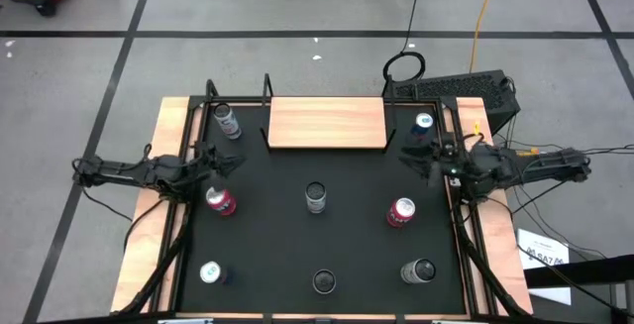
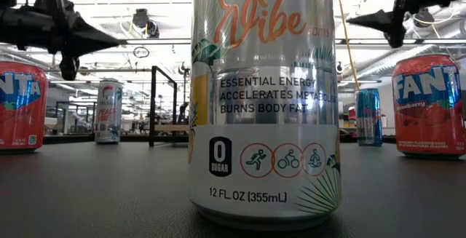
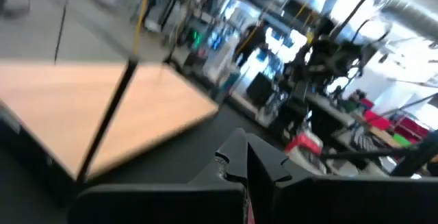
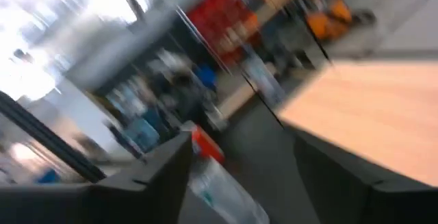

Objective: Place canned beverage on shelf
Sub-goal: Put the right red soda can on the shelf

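The light-wood shelf [image 1: 327,123] with black end rails stands at the table's far middle and holds no cans. Several cans stand upright on the black mat: a silver one [image 1: 227,121] and a blue one [image 1: 424,126] beside the shelf's ends, two red ones [image 1: 220,200] [image 1: 400,212], and a silver one [image 1: 316,197] at the centre. My left gripper [image 1: 238,162] is shut and empty, raised above the mat between the far-left silver can and the left red can. My right gripper [image 1: 404,156] is open and empty, raised near the blue can; it also shows in the low view [image 2: 353,4].
Three more cans stand along the near edge: white-topped dark blue, dark-topped [image 1: 324,282] and grey [image 1: 418,270]. A tall silver can [image 2: 266,100] fills the low view's middle. Black frame rails run along the table's left and right sides.
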`<control>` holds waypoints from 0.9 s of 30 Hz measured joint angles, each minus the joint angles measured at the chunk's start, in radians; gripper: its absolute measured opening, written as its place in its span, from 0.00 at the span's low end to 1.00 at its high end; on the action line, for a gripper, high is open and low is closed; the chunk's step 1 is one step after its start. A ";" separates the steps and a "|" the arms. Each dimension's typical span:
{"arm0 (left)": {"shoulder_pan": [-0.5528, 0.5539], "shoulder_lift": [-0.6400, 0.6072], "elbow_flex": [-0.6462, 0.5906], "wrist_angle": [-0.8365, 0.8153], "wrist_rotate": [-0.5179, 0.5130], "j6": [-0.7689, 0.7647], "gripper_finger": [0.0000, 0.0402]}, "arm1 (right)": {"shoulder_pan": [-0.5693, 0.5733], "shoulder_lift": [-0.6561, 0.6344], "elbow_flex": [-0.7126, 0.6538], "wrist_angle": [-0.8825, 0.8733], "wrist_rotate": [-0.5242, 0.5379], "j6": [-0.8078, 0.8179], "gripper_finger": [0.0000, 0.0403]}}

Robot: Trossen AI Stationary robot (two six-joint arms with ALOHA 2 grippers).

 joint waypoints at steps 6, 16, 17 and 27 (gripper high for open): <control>0.000 0.119 0.026 0.149 0.006 -0.117 0.00 | 0.000 0.233 0.336 -0.666 -0.088 0.196 0.72; 0.000 0.377 0.287 0.072 -0.015 0.022 0.01 | 0.020 0.523 0.594 -1.047 -0.335 0.237 0.72; 0.000 0.402 0.305 0.082 -0.017 0.020 0.02 | 0.037 0.541 0.593 -1.048 -0.341 0.230 0.72; 0.000 0.563 0.387 0.180 -0.017 0.044 0.39 | 0.266 0.569 0.593 -1.053 -0.359 0.380 0.72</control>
